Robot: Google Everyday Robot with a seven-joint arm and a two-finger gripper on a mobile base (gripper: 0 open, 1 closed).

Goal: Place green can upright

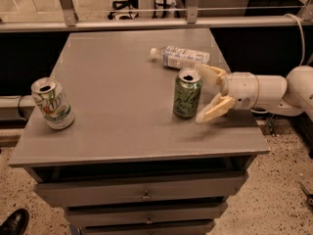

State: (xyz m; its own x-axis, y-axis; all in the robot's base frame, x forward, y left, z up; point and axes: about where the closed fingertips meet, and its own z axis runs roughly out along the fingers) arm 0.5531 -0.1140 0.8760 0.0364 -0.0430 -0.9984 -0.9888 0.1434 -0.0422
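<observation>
The green can stands upright on the grey table, right of the middle. It is dark green with pale script and a silver top. My gripper is just right of the can, open. Its two cream fingers are spread apart and do not touch the can. The white arm reaches in from the right edge.
A mostly white can with a green-red logo stands near the table's left edge. A clear plastic bottle lies on its side behind the green can. Drawers sit below the tabletop. A metal rail runs along the back.
</observation>
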